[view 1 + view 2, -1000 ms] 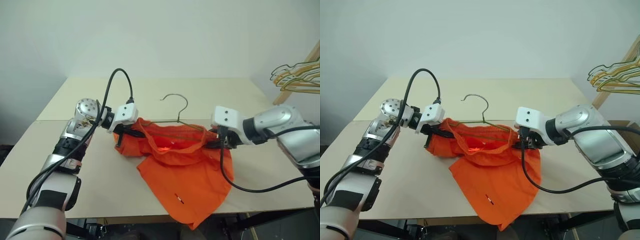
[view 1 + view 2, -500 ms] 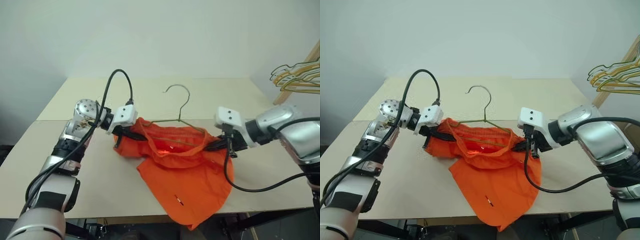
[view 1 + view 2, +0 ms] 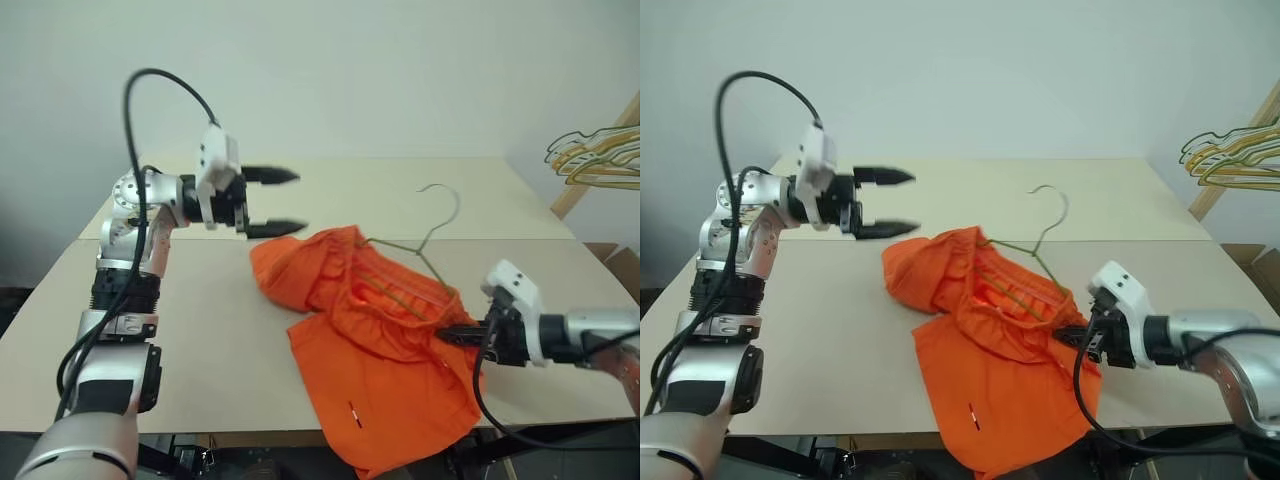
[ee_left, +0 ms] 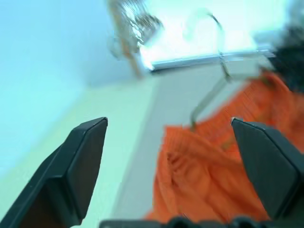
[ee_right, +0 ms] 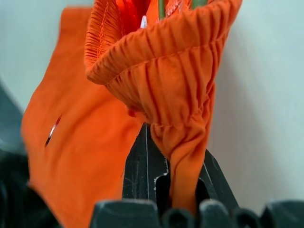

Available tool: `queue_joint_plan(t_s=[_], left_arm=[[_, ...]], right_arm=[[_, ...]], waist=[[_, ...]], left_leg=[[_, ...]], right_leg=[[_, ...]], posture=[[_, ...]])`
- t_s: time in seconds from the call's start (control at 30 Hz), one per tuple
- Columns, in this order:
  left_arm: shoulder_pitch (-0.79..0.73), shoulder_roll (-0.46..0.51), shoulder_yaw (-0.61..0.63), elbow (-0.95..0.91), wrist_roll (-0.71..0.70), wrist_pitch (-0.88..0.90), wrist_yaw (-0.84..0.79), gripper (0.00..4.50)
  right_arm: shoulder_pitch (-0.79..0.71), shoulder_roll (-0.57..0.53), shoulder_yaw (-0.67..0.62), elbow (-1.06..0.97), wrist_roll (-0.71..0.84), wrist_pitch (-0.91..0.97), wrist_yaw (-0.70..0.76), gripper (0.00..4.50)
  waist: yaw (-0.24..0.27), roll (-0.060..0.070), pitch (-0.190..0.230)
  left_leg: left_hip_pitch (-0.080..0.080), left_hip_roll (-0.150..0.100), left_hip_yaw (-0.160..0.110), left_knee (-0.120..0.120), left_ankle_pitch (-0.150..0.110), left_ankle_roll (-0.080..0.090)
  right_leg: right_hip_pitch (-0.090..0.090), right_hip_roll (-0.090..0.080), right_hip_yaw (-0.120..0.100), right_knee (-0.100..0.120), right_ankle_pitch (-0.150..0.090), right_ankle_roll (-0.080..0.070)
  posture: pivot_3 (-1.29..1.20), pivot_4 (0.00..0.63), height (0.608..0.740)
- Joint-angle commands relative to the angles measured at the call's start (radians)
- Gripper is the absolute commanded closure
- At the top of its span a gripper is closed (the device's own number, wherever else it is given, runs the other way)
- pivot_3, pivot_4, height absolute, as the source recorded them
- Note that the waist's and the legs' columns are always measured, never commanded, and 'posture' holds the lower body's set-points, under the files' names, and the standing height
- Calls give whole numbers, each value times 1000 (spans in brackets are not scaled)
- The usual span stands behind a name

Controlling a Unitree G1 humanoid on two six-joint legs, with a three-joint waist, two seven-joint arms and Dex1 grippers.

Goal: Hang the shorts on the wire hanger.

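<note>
Shorts (image 3: pixel 375 340) serve as the landmark: they lie in a heap on the table (image 3: pixel 200 330), with one leg hanging over the near edge. To the left of the shorts and higher, the left gripper (image 3: pixel 275 202) hangs in the air with its two fingers spread wide and nothing between them; it points toward the shorts but is apart from them. It probably stands so because it has let go of the waistband and gives room.

Inside the waistband of the shorts lies the hanger (image 3: pixel 425 240); its wires go under the gathered cloth and its hook rises out behind the shorts, tilted to the right. So the shorts are partly threaded on it, but not hanging properly.

At the right edge of the shorts, the right gripper (image 3: pixel 455 335) is clenched on a fold of the waistband; the right wrist view shows the orange cloth (image 5: pixel 180 171) pinched between the black fingers. It seems to hold this side to pull the band along the wire.

Compared with a second ago, the left gripper was then closed on the left end of the waistband and low; now it is released and raised. The right gripper has pulled nearer and lower, the stretched band has collapsed, and the hook leans more to the right.
</note>
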Motion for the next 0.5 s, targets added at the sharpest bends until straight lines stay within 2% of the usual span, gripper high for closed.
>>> queue_joint_plan(t_s=[0.03,0.17,0.27,0.37,0.43,0.5], left_arm=[[70,-62,43,-249,-109,185,198,15],[129,-186,59,-463,-208,352,445,15],[138,-262,62,-553,-253,422,579,15],[120,-281,65,-584,-304,462,625,15],[107,-285,55,-594,-309,458,650,15],[78,-282,55,-593,-346,493,666,15]], right_arm=[[5,97,-261,-150,4,184,-123,4500],[20,237,-446,-236,-40,258,-290,4500],[13,301,-510,-248,-80,258,-431,4500],[-34,327,-573,-199,-93,258,-558,4500],[-59,318,-599,-155,-93,258,-622,4500],[-152,323,-656,-69,-103,258,-717,4500]], waist=[[-7,4,-3],[-20,6,-6],[-36,8,-7],[-83,20,-15],[-108,23,-17],[-133,24,-18]], left_leg=[[0,0,0,0,0,0],[2,0,-1,0,0,0],[2,0,-1,0,-1,2],[4,-1,-1,-2,-1,2],[5,-1,0,-3,-1,2],[8,-1,-1,-5,-1,1]], right_leg=[[0,0,0,0,0,0],[2,0,2,0,0,0],[2,0,2,0,0,0],[3,0,4,-1,0,0],[3,1,5,-2,0,0],[6,3,5,-6,0,0]], posture=[[-279,0,740],[-334,0,740],[-365,0,740],[-381,0,740],[-380,0,740],[-373,0,740]])
